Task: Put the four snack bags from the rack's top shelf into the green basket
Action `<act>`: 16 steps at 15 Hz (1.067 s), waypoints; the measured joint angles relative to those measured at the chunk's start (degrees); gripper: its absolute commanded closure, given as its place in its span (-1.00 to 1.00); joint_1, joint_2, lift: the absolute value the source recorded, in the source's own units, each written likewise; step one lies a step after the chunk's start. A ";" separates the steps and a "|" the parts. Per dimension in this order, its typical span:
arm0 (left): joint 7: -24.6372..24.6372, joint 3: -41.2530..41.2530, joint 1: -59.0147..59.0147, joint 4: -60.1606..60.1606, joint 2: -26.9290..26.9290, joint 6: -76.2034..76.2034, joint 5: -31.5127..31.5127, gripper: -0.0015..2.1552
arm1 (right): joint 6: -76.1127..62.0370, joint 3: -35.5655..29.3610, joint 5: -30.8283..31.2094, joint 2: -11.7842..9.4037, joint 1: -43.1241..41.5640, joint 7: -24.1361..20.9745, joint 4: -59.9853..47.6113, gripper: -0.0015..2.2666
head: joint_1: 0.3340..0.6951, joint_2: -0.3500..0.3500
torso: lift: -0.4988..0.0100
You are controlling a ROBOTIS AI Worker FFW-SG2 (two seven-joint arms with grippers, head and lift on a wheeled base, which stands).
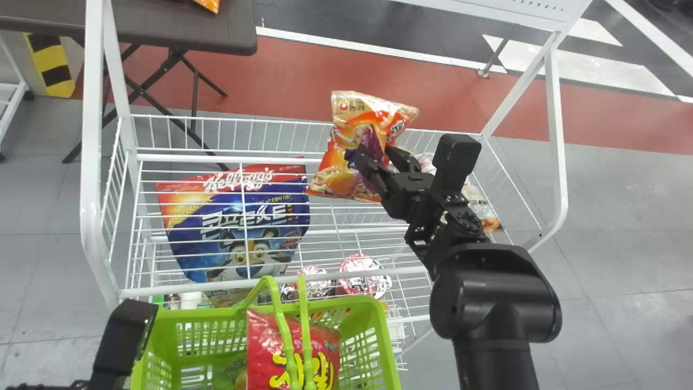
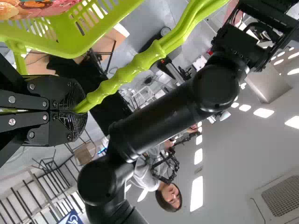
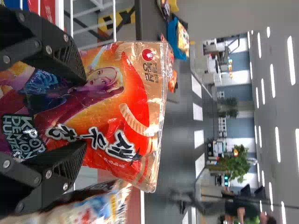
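Orange snack bag (image 1: 354, 127), upright over the rack's top shelf (image 1: 216, 158), looks clasped between the fingers of the right gripper (image 3: 85, 113), its top poking above them, likely so it won't snag crossing over. From where I stand, the left gripper (image 2: 78, 110) is clenched on the green basket's (image 1: 216, 312) handle (image 2: 145, 60), presumably steadying it for the drop.

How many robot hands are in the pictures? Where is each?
2: the left hand closed on the handle of the green basket, the right hand gripping the orange snack bag.
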 measured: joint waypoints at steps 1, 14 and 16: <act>0.02 0.01 -0.04 0.01 0.00 -0.05 0.05 0.55 | -0.68 0.19 0.18 -0.02 0.67 0.23 -0.99 0.93 | 1.00 -1.00 | 0.96; 0.73 0.14 0.86 -0.44 -0.09 -0.93 0.03 0.55 | 45.69 -12.03 -10.17 0.57 25.35 11.33 -45.76 0.93 | 1.00 -1.00 | 0.96; 0.95 -0.05 0.86 -0.50 -0.09 -0.95 0.02 0.55 | 53.66 -16.24 -13.32 1.35 29.00 14.62 -50.10 0.93 | 1.00 -1.00 | 0.96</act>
